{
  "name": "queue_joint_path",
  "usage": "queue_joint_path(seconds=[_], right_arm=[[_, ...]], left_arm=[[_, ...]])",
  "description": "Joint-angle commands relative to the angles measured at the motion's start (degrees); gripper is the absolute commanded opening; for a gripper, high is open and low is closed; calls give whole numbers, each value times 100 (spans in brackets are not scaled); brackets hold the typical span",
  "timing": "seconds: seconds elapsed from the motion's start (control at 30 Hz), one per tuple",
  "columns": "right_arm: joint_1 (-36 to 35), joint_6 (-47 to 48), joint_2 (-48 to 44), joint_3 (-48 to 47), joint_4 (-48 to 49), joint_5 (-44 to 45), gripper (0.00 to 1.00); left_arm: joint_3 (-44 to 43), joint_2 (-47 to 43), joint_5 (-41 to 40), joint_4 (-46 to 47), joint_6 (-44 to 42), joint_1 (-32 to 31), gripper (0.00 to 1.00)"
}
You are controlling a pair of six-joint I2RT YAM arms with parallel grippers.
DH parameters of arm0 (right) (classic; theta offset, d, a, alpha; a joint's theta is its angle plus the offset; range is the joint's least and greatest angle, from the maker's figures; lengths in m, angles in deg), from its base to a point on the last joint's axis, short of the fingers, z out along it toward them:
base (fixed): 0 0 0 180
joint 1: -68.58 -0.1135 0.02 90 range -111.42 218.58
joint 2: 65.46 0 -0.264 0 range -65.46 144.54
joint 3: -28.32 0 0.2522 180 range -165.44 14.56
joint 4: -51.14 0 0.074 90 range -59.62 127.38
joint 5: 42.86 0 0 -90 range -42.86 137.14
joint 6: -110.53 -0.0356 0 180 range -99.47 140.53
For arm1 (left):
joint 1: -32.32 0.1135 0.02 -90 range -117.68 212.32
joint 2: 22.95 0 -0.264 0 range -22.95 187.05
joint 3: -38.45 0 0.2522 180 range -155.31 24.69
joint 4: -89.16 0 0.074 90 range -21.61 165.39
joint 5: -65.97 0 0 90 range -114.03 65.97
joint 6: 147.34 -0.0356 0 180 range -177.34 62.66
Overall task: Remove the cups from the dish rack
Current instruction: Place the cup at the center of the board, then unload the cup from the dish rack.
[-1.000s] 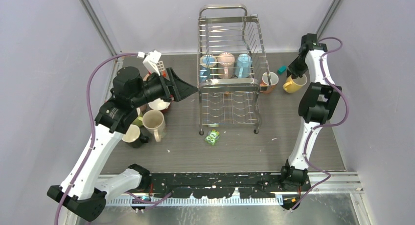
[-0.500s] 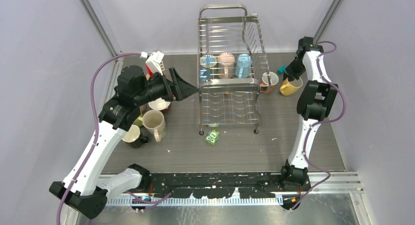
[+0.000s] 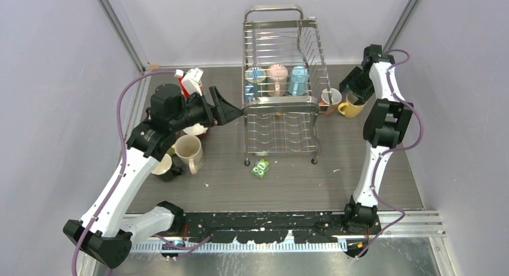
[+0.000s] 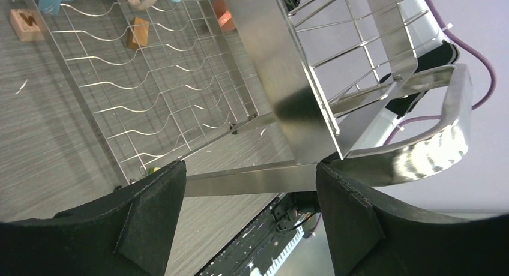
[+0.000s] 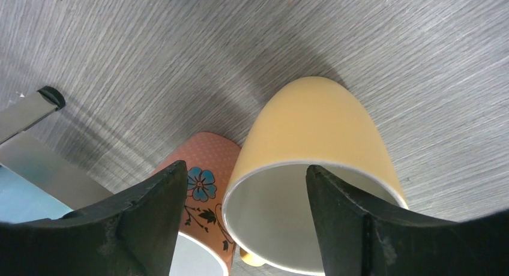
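The dish rack (image 3: 279,45) stands mid-table, with two light blue cups (image 3: 255,76) and a pink cup (image 3: 277,73) on its tier. Right of it, a yellow cup (image 3: 347,108) stands against a salmon flowered cup (image 3: 329,98). My right gripper (image 3: 354,96) is open just above the yellow cup (image 5: 312,138), its fingers astride the rim and not pinching it; the salmon cup (image 5: 201,186) is beside it. My left gripper (image 3: 234,110) is open at the rack's left front corner, with the rack's bar (image 4: 252,179) showing behind the gap and nothing held.
Unloaded cups cluster at the left: a cream one (image 3: 189,150), a black one (image 3: 163,166) and a dark red one (image 3: 195,129). A green packet (image 3: 260,168) lies in front of the rack, a teal block (image 3: 346,84) behind the yellow cup. Small blocks (image 4: 138,33) lie under the rack.
My right gripper carried the yellow cup left, next to the salmon cup, and has opened, letting it go. The left arm sank slightly, still open.
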Motion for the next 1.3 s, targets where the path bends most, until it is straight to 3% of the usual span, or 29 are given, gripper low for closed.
queue_joint_path(seconds=[0.0, 0.27, 0.47, 0.7, 0.8, 1.27], right_arm=[[-18, 28, -670, -50, 11, -94, 78], [-29, -146, -1537, 403, 241, -43, 87], [-161, -359, -2502, 990, 419, -47, 90], [-256, -394, -3799, 2002, 653, -339, 93], [-303, -431, -4429, 2441, 784, -401, 100], [-593, -898, -6428, 3370, 1250, -933, 100]], left_arm=[[140, -179, -248, 156, 84, -8, 80], [332, -431, -1004, -198, -162, -8, 81], [342, -143, -1427, -152, -536, 5, 83], [180, 925, -1093, 467, -712, 457, 83], [164, 1383, -1003, 960, -775, 537, 83], [-777, 3570, -767, 1915, -1564, 563, 71]])
